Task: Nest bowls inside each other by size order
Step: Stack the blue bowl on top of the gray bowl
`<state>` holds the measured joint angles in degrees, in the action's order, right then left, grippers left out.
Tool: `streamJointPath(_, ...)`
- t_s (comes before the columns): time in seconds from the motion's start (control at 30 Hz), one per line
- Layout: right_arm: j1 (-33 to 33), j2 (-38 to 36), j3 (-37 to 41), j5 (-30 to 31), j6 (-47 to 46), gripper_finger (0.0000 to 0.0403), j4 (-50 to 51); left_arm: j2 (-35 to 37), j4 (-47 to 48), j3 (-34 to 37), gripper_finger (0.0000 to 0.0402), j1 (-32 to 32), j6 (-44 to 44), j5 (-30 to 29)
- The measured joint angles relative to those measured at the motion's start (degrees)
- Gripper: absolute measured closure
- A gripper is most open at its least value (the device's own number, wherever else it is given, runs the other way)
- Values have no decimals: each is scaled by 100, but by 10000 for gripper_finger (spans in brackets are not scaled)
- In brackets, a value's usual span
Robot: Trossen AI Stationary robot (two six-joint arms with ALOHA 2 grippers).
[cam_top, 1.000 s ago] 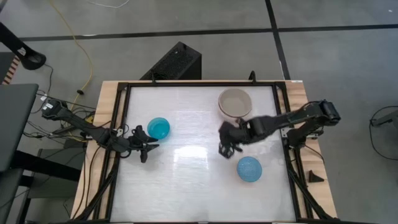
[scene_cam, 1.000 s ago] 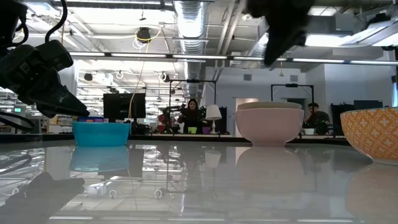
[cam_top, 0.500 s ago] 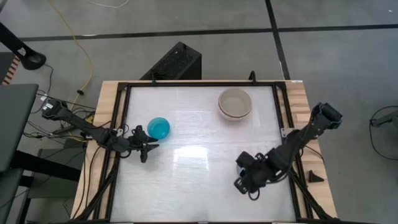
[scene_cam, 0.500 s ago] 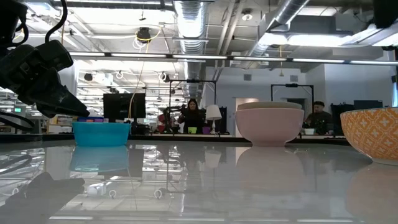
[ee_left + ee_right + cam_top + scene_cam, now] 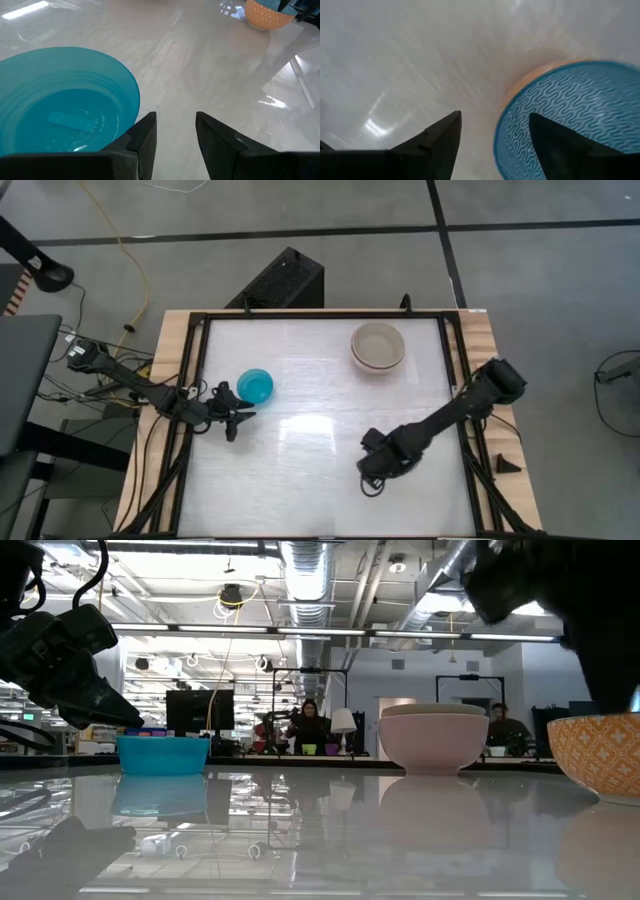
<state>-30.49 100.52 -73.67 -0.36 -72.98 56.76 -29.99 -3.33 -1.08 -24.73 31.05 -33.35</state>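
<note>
The teal bowl [image 5: 256,385] stands on the table's left half, just beyond my left gripper [image 5: 175,135], which is open and empty. A grey-beige bowl sits inside the pale pink-white bowl [image 5: 378,346] at the far right. The bowl that is light blue with a wave pattern inside [image 5: 570,125] and orange outside [image 5: 600,755] stands at the near right, mostly hidden under my right arm in the high view. My right gripper [image 5: 495,145] is open above its rim, one finger over the inside and one outside. My right gripper stands open astride the blue-and-orange bowl's rim [image 5: 500,135], coming from above. Whether either finger touches the rim I cannot tell.
Black frame rails [image 5: 196,380] run along the table's edges. The white tabletop [image 5: 310,470] lies bare between the bowls. Beyond the far edge a black box [image 5: 280,280] stands on the floor. People show in the room behind, in the low view.
My right gripper has swung from beside the pink-white bowl toward the table's near edge and come down over the blue-and-orange bowl, then shifted a little toward the left. The bowls have stayed where they were.
</note>
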Motion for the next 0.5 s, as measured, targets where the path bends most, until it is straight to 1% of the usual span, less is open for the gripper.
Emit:
streamJointPath(0.03, 46, 74, 0, -76, 11, 134, 7, -1, 0, 0, 276, 2, 0, 0)
streamJointPath(0.2, 116, 436, 0, -85, 12, 133, 41, -1, 0, 0, 276, 0, 0, 1)
streamJointPath(0.33, 175, 578, 0, -85, -3, 134, 126, 1, 0, 0, 276, 2, 0, 1)
streamJointPath(0.43, 217, 559, 2, -36, -5, 149, 175, 1, 0, 0, 276, 1, 0, 0)
streamJointPath(0.5, 220, 535, 1, 58, -37, 170, 211, 0, 2, 0, 276, 0, 0, 0)
